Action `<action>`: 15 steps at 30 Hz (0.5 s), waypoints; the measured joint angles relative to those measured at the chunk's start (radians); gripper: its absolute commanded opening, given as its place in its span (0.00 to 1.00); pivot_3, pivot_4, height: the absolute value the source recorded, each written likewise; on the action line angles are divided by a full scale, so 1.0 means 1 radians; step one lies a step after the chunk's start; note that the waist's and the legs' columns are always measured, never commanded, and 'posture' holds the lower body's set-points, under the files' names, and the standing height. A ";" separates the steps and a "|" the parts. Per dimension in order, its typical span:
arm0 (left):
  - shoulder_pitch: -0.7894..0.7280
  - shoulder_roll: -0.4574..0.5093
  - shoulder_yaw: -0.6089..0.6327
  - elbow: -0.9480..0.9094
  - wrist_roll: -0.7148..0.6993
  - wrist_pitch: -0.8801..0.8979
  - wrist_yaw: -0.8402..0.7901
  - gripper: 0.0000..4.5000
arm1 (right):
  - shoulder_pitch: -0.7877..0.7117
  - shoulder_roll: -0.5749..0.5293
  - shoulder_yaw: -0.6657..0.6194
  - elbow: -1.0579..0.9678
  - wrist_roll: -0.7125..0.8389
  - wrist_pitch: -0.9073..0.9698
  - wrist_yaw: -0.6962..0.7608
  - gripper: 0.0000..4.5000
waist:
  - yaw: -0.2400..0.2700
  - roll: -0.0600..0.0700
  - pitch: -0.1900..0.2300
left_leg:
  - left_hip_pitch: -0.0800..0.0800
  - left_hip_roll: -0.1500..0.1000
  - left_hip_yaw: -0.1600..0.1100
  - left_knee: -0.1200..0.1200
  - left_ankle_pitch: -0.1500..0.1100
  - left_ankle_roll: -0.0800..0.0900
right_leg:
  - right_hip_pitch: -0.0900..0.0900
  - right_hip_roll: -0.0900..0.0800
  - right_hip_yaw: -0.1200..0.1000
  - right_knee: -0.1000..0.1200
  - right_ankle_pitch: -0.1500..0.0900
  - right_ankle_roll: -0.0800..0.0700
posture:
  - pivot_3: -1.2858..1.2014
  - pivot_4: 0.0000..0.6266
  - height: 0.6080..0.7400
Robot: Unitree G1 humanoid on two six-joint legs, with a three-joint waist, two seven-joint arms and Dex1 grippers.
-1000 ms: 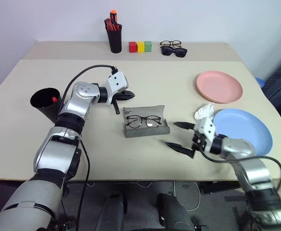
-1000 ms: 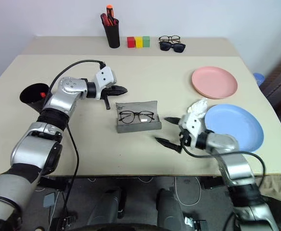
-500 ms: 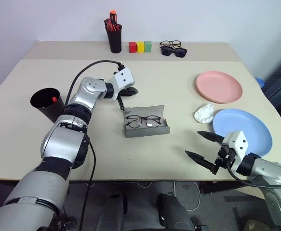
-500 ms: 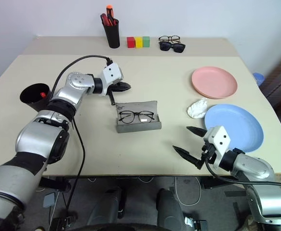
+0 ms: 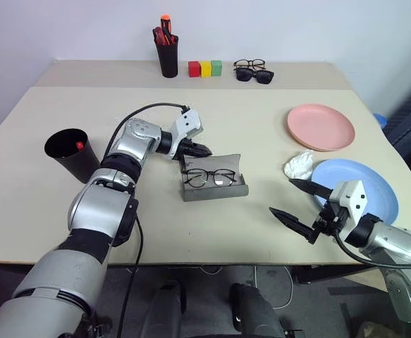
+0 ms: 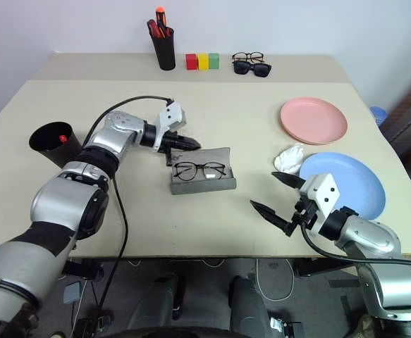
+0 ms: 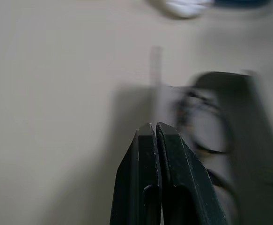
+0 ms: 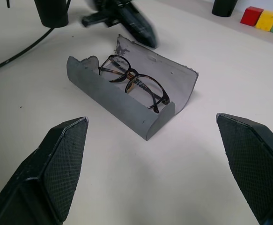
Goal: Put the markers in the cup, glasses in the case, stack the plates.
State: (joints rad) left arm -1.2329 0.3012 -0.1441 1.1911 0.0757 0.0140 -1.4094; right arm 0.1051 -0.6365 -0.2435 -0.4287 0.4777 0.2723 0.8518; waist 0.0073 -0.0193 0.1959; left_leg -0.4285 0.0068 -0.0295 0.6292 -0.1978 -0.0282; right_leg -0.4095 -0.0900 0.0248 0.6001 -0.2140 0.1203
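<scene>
The grey case (image 5: 215, 187) lies open mid-table with the wire-frame glasses (image 5: 209, 177) inside, lid raised behind them. My left gripper (image 5: 204, 150) is shut, empty, its tip just behind the lid's left end; contact cannot be told. In the left wrist view the shut fingers (image 7: 153, 136) point past the blurred case (image 7: 230, 117). My right gripper (image 5: 280, 196) is open and empty, right of the case near the table's front edge. The black cup (image 5: 70, 151) at the left holds a red marker (image 5: 79, 146). The pink plate (image 5: 320, 127) and blue plate (image 5: 357, 190) lie apart at the right.
A crumpled white tissue (image 5: 299, 165) lies at the blue plate's left edge. At the back stand a tall black pen holder (image 5: 167, 55) with red and orange pens, three coloured blocks (image 5: 204, 68), sunglasses (image 5: 255, 75) and a dark-rimmed pair (image 5: 249, 64).
My left gripper has swung right and turned toward the case's lid. My right gripper has drawn back from the case toward the right front of the table, still open.
</scene>
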 measured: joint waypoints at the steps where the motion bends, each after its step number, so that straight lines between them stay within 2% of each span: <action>1: 0.020 0.010 -0.002 -0.038 -0.005 0.017 -0.041 0.01 | -0.004 0.000 0.000 0.000 0.000 0.000 0.000 1.00 | -0.002 0.000 0.000 | 0.000 0.000 0.000 0.000 0.000 0.000 | 0.000 0.000 0.000 0.000 0.000 0.000 | 0.52 0.24 1.00; 4: 0.111 0.040 -0.021 -0.192 -0.024 0.076 -0.137 0.01 | -0.012 0.000 0.004 0.001 -0.001 0.000 -0.001 1.00 | -0.004 0.000 0.000 | 0.001 0.001 0.000 0.000 0.000 0.000 | 0.000 0.000 0.000 0.001 0.000 0.000 | 0.52 0.24 1.00; 7: 0.176 0.041 -0.024 -0.290 -0.045 0.134 -0.121 0.01 | -0.020 0.000 0.011 0.003 -0.002 0.000 -0.001 1.00 | -0.001 0.000 0.000 | 0.000 0.001 0.000 0.001 0.000 0.000 | 0.000 0.000 0.000 0.001 0.000 0.000 | 0.52 0.24 1.00; 10: 0.163 0.040 -0.015 -0.296 -0.044 0.115 0.002 0.01 | -0.035 0.000 0.023 0.007 -0.002 0.000 -0.001 1.00 | 0.005 0.000 0.000 | 0.000 0.001 0.000 0.002 0.000 0.000 | 0.000 0.000 0.000 0.001 0.000 0.000 | 0.52 0.24 1.00; 15: 0.099 0.023 -0.011 -0.224 0.006 -0.017 0.258 0.01 | -0.043 0.000 0.034 0.030 -0.003 -0.001 0.000 1.00 | 0.005 0.000 0.000 | 0.000 0.000 0.000 0.002 0.000 0.000 | 0.001 0.000 0.000 0.000 0.000 0.000 | 0.52 0.24 1.00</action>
State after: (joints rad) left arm -1.1341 0.3244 -0.1552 0.9668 0.0821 -0.0034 -1.1513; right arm 0.0619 -0.6369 -0.2096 -0.3990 0.4750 0.2714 0.8516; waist 0.0126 -0.0193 0.1958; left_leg -0.4285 0.0071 -0.0297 0.6308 -0.1979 -0.0279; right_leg -0.4088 -0.0900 0.0249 0.6002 -0.2138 0.1204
